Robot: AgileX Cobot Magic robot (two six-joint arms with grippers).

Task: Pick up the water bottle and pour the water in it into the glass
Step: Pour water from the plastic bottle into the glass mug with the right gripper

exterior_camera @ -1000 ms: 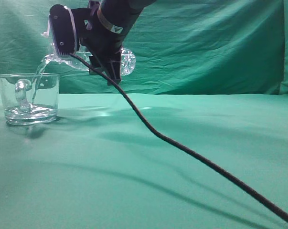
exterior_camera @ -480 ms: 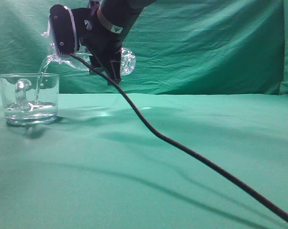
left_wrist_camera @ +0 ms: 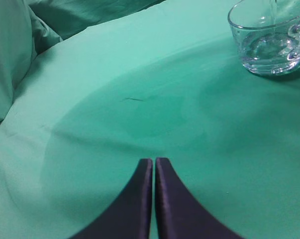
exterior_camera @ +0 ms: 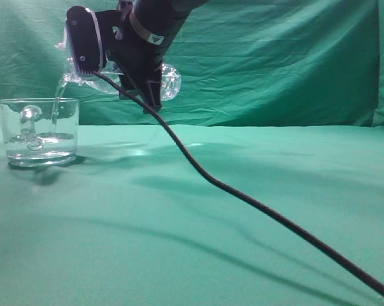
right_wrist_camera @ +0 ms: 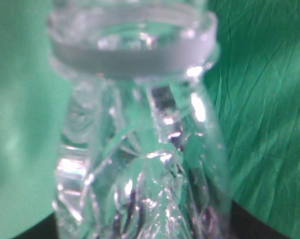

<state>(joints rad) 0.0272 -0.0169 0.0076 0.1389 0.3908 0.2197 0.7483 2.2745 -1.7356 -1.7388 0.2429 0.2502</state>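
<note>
You are mid-pour: the right gripper (exterior_camera: 141, 80) holds the water bottle (exterior_camera: 168, 81) tipped almost flat above the far left of the green cloth (exterior_camera: 242, 210), its neck aimed left and down over the glass (exterior_camera: 39, 132), which stands on the cloth below it. A thin stream of water (exterior_camera: 56, 102) falls from the mouth into the glass, where a shallow pool already sits at the bottom. Keep the bottle mouth centred over the glass opening and not near its right rim, and raise the bottle's base slowly so the stream stays thin; a sudden tilt would likely send water past the rim. The fingers of the right gripper seem to be pinching the bottle's body, but the arm's black housing covers them in the exterior view and the right wrist view shows only blurred ribbed plastic and the neck ring, so you cannot see the grip itself. How much water is left in the bottle is hard to make out. The left gripper (left_wrist_camera: 153, 164) hangs idle over bare cloth, its fingers pressed together, with the glass well off to its far right. A black cable (exterior_camera: 255, 204) trails from the right arm down across the cloth.
</note>
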